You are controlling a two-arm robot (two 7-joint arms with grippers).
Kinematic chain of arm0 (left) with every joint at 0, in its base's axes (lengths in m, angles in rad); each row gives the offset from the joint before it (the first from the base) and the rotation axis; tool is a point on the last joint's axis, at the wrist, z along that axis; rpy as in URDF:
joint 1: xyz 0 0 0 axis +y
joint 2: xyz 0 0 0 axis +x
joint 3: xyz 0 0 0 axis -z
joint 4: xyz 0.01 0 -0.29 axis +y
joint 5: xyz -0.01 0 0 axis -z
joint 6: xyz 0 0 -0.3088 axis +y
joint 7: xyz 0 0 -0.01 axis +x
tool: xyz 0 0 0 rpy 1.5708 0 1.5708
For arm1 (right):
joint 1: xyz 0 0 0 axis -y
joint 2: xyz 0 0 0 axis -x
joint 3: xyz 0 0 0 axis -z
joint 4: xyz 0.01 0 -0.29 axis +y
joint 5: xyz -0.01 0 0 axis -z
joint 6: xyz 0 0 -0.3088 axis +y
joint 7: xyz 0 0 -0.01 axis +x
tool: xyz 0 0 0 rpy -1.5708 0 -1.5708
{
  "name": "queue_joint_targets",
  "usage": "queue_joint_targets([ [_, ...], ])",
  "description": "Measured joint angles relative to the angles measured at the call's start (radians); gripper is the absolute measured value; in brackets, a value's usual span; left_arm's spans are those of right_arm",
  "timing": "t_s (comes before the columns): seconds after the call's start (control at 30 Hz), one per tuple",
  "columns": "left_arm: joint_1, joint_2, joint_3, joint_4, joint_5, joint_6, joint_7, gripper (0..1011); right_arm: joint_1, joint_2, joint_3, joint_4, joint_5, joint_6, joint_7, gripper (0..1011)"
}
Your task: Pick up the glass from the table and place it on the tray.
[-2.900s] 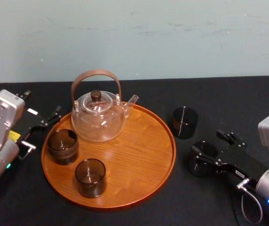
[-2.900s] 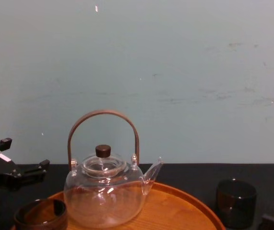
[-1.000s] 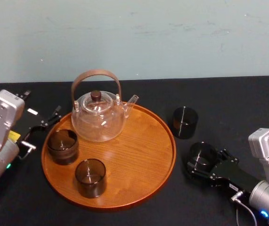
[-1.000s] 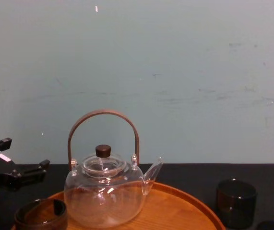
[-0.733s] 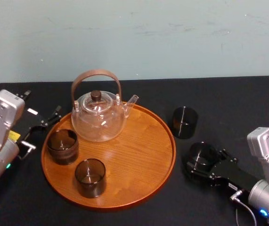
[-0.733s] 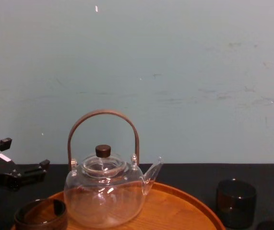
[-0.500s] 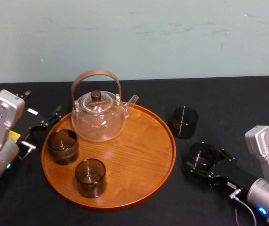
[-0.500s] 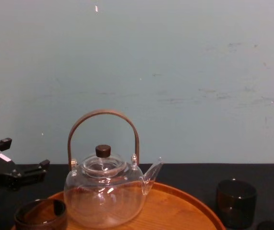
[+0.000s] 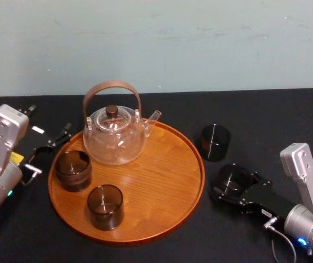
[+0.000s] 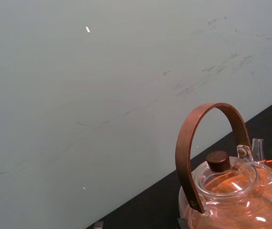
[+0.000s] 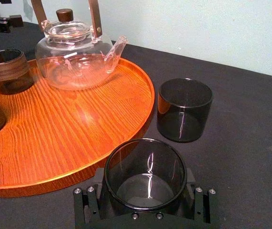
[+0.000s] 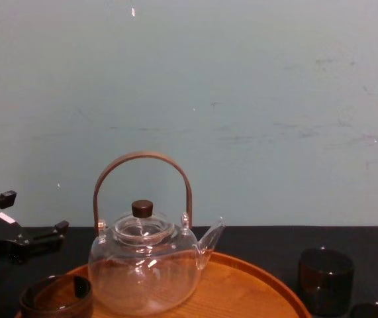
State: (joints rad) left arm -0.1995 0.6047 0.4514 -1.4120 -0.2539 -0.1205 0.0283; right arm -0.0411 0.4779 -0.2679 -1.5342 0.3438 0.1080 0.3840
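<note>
At 4 o'clock off the tray (image 9: 167, 181), on the black table (image 9: 266, 115), the glass (image 9: 234, 176) stood upright and just beside the rim. Right gripper (image 9: 234, 186) came in from 4 o'clock, its fingers open around the glass, low on both sides; wrist view showed the glass between the open fingers. Second dark glass (image 9: 215, 142) sat at 11 o'clock from the first one, near but apart. On the tray, teapot (image 9: 114, 137) at 11 o'clock and two brown glasses at 9 (image 9: 73, 169) and 7 o'clock (image 9: 105, 206); the 3 o'clock side was bare wood. Left gripper (image 9: 49, 120) hung off the tray's 10 o'clock edge, fingers spread
</note>
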Motion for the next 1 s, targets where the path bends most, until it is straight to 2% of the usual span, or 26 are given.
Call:
queue_joint_targets([
  [0.57, 0.0, 0.0, 0.0, 0.0, 0.0, 0.0, 0.0, 1001, 0.012, -0.005, -0.01, 0.017, -0.007, -0.002, 0.001, 1000],
  [0.77, 0.0, 0.0, 0.0, 0.0, 0.0, 0.0, 0.0, 1001, 0.011, -0.004, -0.01, 0.016, -0.007, -0.002, 0.0, 907],
  [1.0, 0.0, 0.0, 0.0, 0.0, 0.0, 0.0, 0.0, 1001, 0.01, -0.004, -0.008, 0.016, -0.006, -0.004, 0.001, 906],
])
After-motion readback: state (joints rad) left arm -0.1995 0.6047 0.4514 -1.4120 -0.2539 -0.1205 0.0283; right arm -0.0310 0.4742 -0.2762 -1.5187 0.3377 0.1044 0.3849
